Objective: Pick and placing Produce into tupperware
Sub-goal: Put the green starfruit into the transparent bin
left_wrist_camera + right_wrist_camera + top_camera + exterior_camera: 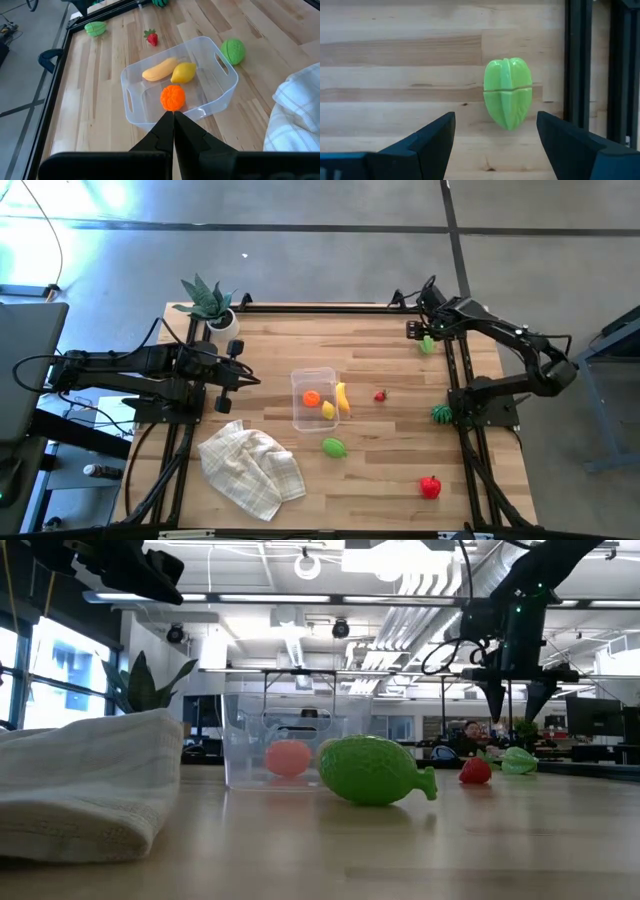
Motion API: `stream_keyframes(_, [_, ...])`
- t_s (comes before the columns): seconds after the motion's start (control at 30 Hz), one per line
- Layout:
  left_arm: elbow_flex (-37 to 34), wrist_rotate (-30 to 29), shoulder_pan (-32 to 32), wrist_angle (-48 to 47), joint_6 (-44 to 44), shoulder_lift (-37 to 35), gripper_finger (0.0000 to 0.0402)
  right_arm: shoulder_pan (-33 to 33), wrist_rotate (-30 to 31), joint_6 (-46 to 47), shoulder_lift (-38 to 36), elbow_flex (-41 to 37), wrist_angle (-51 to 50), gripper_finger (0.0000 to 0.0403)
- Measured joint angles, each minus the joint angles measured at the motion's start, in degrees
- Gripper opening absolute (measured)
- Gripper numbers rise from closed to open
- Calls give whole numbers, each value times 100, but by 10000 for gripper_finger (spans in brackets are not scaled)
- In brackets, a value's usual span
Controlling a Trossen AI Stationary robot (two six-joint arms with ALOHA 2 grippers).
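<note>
The clear tub stands mid-table and holds an orange fruit and a yellow lemon; a banana lies outside, against its right side. My right gripper is open and hovers over a light green ribbed fruit lying near the far right corner; in the low view the gripper hangs clear above the fruit. My left gripper is shut, empty, just left of the tub. A strawberry, a green round fruit and a red pepper lie loose.
A crumpled checked cloth lies near the front left. A potted spiky plant stands at the far left corner. A dark green fruit sits by the right arm's base. Black frame rails run along the table's sides.
</note>
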Motion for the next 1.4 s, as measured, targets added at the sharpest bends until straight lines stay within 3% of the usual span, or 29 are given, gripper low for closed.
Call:
stream_keyframes(0.27, [0,0,1,0,1,0,3,-15,27,11,11,-406,292,272])
stream_keyframes(0.73, [0,-2,1,0,1,0,3,-351,-104,582,17,-1608,1531,321])
stream_keyframes(1.0, [0,0,-1,-1,0,0,3,-588,-69,658,50,-1606,2049,321])
stream_keyframes(1.4, [0,-1,1,-1,1,0,3,-662,-73,412,975,-1569,2391,321])
